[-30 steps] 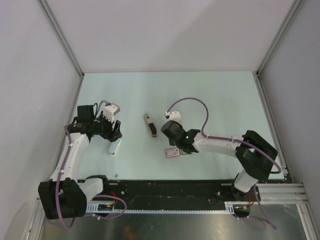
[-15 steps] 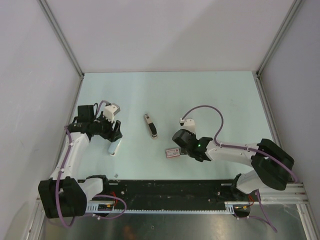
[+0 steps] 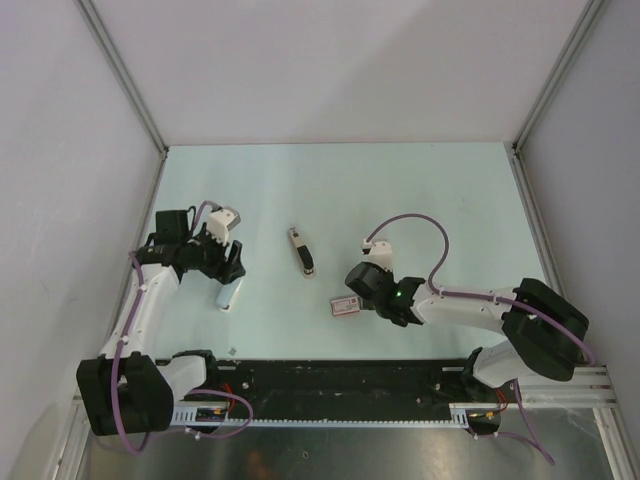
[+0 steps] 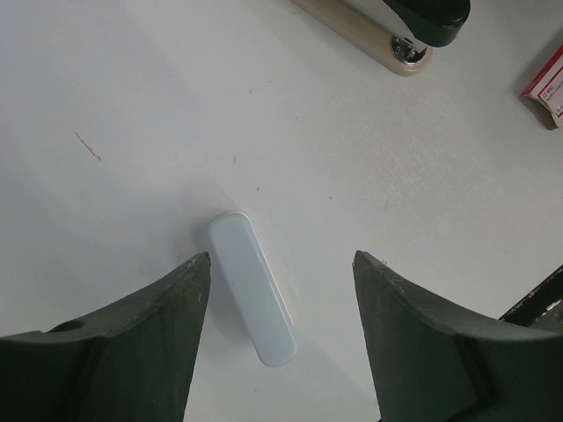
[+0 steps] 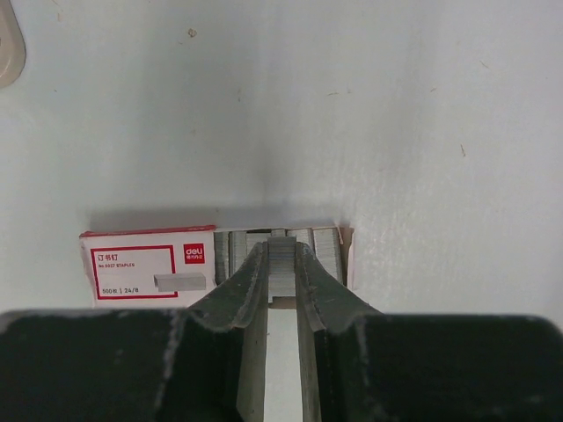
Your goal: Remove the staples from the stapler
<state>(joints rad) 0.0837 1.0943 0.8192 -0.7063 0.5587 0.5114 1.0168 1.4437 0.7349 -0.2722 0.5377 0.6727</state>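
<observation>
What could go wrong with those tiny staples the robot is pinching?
The right gripper pinches a thin grey metal staple strip, which might slip out or snap apart. That gripper hangs right at the open red-and-white cardboard staple box, so it could nudge the box and spill the spare staple rows inside.

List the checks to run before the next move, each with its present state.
1. Right gripper clamped on the short grey metallic strip of staples: ok.
2. Strip at the open tray of the red-and-white cardboard staple box: ok.
3. Left gripper open, holding nothing: ok.
4. Pale oblong plastic piece lying flat between its jaws: ok.
5. Slim beige stapler with dark top clear of both arms: ok.
6. Stapler emptied of staples: cannot tell.
</observation>
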